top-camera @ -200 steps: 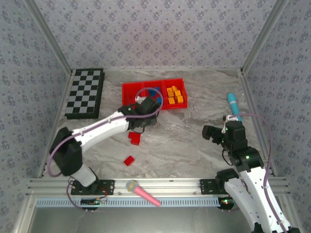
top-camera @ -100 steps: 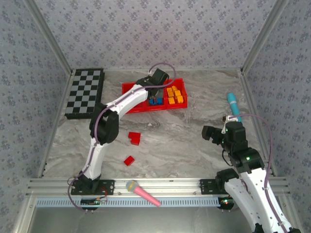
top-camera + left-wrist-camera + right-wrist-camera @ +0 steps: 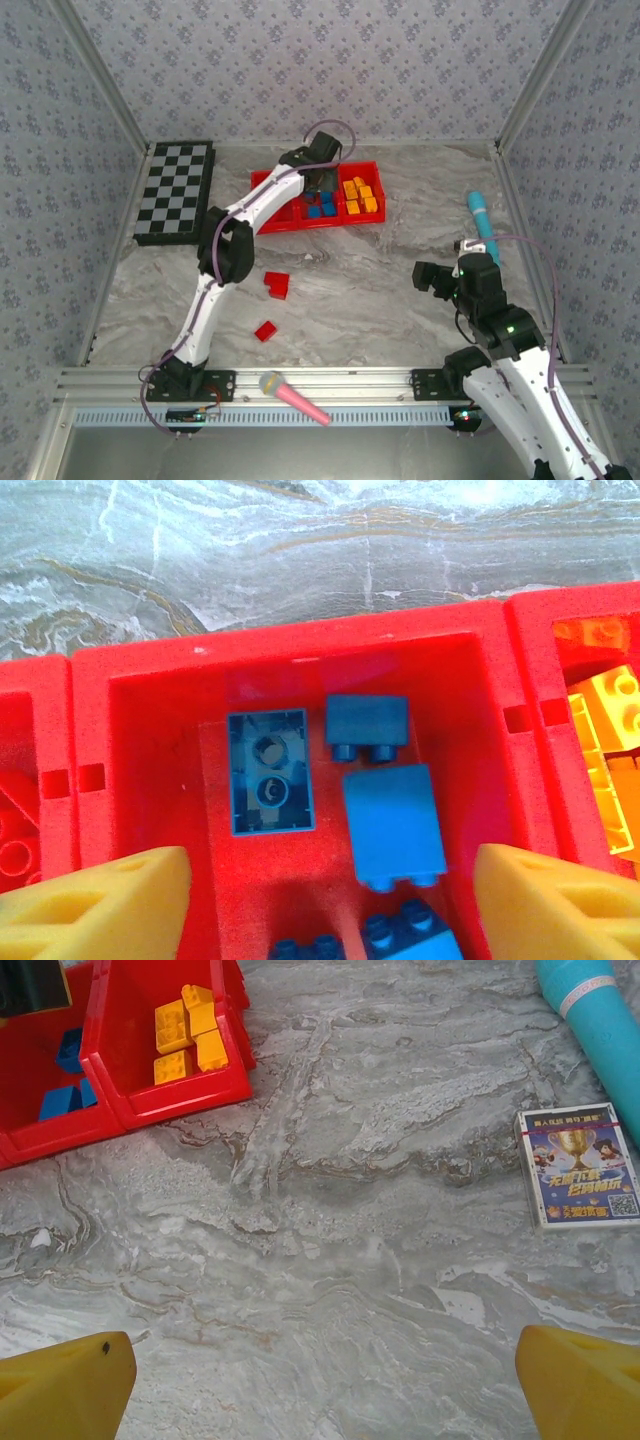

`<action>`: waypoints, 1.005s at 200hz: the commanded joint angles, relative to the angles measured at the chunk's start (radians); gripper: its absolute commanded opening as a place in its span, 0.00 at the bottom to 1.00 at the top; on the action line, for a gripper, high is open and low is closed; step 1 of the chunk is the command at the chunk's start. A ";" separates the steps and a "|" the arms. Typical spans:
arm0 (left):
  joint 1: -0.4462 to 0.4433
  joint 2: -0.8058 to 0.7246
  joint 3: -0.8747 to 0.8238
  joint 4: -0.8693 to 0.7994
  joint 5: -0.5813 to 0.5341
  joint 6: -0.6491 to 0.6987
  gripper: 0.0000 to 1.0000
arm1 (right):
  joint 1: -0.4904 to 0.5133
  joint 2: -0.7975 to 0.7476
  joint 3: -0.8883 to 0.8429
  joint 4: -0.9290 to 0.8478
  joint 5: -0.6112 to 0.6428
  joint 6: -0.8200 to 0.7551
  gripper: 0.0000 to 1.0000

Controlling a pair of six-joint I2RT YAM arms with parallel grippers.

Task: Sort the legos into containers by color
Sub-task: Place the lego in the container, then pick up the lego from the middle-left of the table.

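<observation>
Top view: left end effector (image 3: pixel 321 180) over the tray's (image 3: pixel 268 224) middle compartment; three red legos (image 3: pixel 276 285) loose on the bench (image 3: pixel 380 270). Left wrist: jaws apart, empty, blue legos (image 3: pixel 392 825) beneath; dipping lower would likely jostle them or clip a divider. Right wrist: right end effector (image 3: pixel 325 1360) apart, empty.
</observation>
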 commanded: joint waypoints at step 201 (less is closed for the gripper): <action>-0.153 -0.978 -1.334 0.187 0.099 -0.179 0.85 | -0.028 0.031 -0.009 0.010 -0.022 -0.007 0.99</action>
